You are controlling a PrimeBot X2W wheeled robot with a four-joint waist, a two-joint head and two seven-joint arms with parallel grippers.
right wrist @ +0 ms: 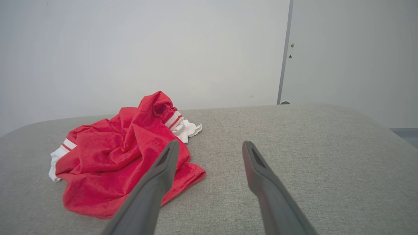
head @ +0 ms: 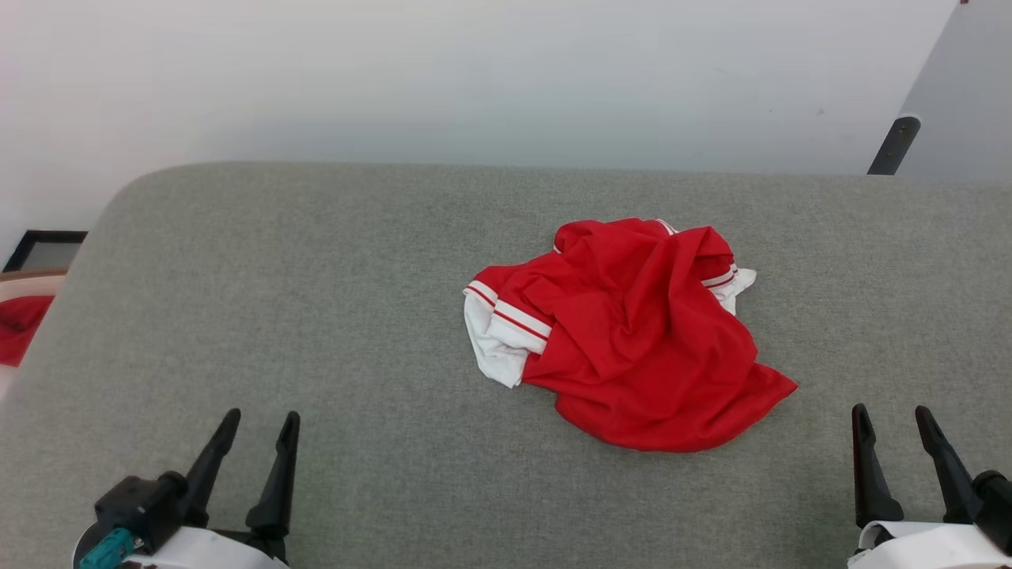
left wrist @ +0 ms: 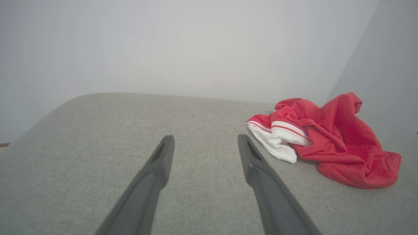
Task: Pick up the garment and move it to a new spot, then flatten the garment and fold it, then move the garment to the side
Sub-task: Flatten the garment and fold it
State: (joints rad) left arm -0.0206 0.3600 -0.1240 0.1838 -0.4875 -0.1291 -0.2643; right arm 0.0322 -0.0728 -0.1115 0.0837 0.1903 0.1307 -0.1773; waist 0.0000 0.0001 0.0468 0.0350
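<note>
The red garment (head: 632,332) lies crumpled on the grey fabric table (head: 316,316), right of centre, with white cuffs and red-white striped trim showing at its left and upper right. No number shows on it. It also lies at the right of the left wrist view as the garment (left wrist: 336,143), and at the left of the right wrist view as the garment (right wrist: 124,153). My left gripper (head: 259,431) stands open near the front left, well apart from the cloth. My right gripper (head: 893,423) stands open at the front right, just right of the hem. Nothing sits between either pair of fingers.
A plain red cloth scrap (head: 20,324) lies off the table at the far left edge, beside a dark-framed object (head: 43,249). A pale wall rises behind the table. A dark post (head: 893,146) stands at the back right. Bare grey surface spreads left of the garment.
</note>
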